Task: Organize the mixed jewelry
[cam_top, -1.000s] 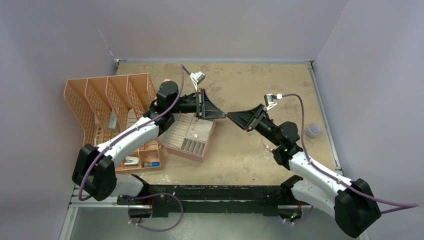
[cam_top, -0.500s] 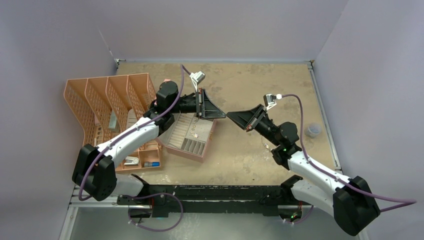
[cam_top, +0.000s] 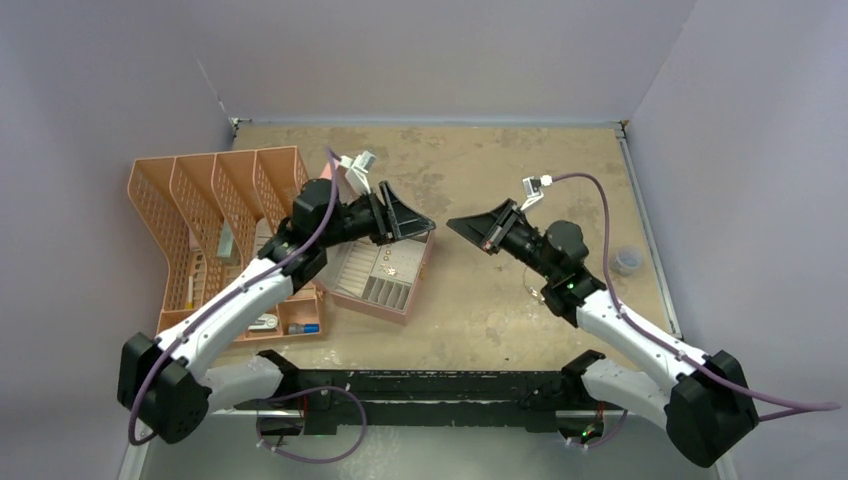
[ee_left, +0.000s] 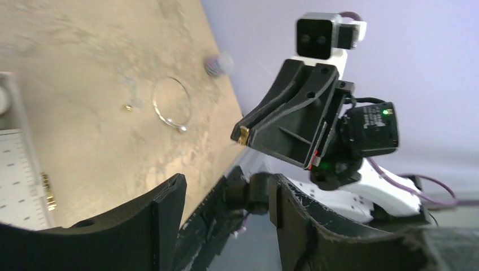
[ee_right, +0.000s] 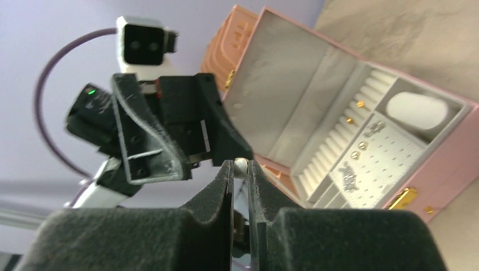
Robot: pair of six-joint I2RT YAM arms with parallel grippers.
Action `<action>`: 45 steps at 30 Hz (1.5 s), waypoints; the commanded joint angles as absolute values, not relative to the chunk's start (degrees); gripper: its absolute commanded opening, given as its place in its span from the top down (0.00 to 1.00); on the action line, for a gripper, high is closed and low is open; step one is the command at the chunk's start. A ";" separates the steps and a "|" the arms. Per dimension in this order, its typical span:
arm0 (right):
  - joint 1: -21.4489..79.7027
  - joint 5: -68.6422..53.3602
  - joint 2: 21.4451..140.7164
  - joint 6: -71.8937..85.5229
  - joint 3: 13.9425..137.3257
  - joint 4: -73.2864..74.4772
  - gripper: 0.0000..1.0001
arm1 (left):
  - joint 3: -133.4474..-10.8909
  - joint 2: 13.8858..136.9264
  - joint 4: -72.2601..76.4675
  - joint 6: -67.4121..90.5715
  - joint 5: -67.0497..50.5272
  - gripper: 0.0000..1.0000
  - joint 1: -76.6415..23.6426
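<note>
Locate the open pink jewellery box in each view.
Top external: pink rectangular jewellery box left of centre.
Left wrist: just its white perforated insert, at the left edge.
Right wrist: upper right, lid raised.
Shared landmark: the right pincer, pinching a tiny gold stud.

Illumination is even and diffuse; tabletop (cam_top: 480, 170) shadows are soft. The left wrist view is slightly blurred at upper left.

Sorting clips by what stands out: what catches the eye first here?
Above the table the right gripper pinches a tiny gold stud, its tip facing the open left gripper, close but apart. Beneath the left one lies a pink jewelry box, lid open.
</note>
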State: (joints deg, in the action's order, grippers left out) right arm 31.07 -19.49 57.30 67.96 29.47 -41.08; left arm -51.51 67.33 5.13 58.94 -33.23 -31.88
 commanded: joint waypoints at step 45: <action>52.79 5.58 103.74 19.84 83.13 16.19 0.91 | -53.82 41.17 -23.03 28.13 21.08 0.41 -31.58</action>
State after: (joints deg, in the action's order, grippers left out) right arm 52.18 5.26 103.77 20.91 80.18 15.53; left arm -54.00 41.60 -24.05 29.32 20.23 -31.88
